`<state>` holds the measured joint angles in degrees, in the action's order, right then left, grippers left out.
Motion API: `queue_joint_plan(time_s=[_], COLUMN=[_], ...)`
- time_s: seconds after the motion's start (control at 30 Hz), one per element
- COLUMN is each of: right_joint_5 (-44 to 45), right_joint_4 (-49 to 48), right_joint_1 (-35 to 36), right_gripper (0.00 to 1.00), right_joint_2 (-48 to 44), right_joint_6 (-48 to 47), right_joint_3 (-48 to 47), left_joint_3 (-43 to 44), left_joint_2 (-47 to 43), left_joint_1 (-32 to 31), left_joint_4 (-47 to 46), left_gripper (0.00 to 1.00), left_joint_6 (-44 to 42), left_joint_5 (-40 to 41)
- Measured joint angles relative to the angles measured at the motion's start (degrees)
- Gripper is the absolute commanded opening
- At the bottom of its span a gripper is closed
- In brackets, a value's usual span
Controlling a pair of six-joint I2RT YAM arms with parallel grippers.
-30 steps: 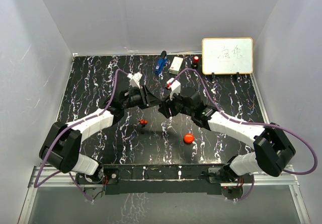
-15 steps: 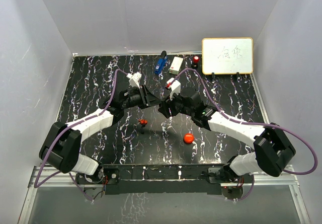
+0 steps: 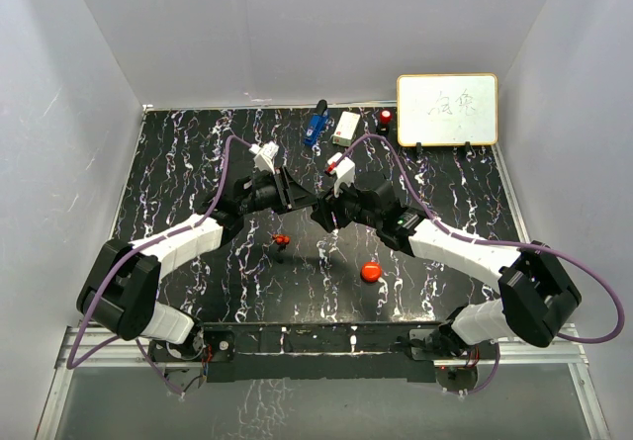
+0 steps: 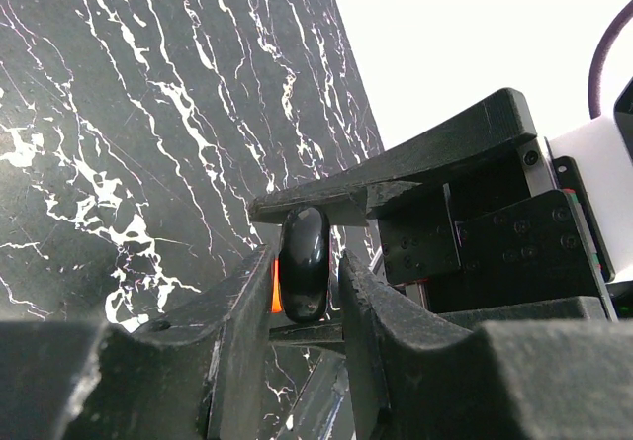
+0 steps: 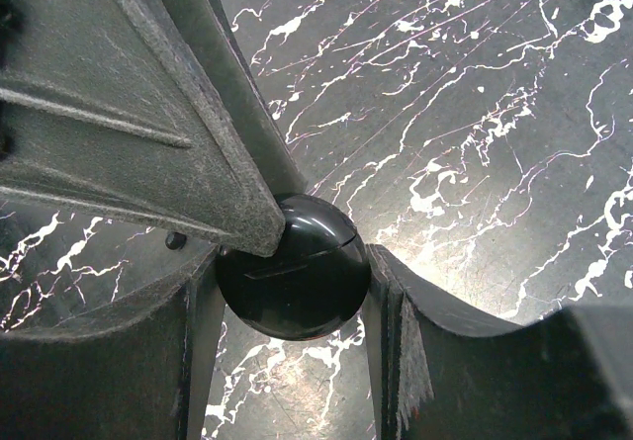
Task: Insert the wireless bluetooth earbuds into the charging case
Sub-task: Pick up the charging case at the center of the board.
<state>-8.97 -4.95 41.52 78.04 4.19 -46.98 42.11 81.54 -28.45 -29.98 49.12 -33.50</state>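
While the right gripper [image 5: 290,300] pinches the round charging case [image 5: 293,267] across its width and the left gripper [image 4: 303,290] stands part open around its edge at frame centre, it seems best to pry gently along the seam, with the earbuds [image 3: 282,239] lying just lower left of them.

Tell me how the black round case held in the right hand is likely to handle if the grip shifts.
The black round case looks glossy and curved, so it probably slips easily in a pinch. A seam crosses its face, so a squeeze there might pop it open. Being round, it would likely roll if dropped on edge.
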Motion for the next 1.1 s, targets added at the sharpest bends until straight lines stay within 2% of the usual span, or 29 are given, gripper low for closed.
queue_joint_plan(time_s=[0.5,0.8,1.1], right_joint_5=[0.0,-0.1,-0.3], right_joint_4=[-0.1,-0.3,-0.5], right_joint_1=[0.0,0.0,0.0], right_gripper=[0.26,0.26,0.26], right_joint_2=[0.0,0.0,0.0], right_joint_6=[0.2,0.2,0.2], right_joint_3=[0.0,0.0,0.0], left_joint_3=[-0.9,-0.9,-1.0], left_joint_2=[0.0,0.1,0.2], left_joint_1=[0.0,0.1,0.2], left_joint_4=[-0.9,-1.3,-1.7], left_gripper=[0.29,0.24,0.25], left_joint_6=[0.6,0.8,1.0], left_joint_5=[-0.7,-1.1,-1.2])
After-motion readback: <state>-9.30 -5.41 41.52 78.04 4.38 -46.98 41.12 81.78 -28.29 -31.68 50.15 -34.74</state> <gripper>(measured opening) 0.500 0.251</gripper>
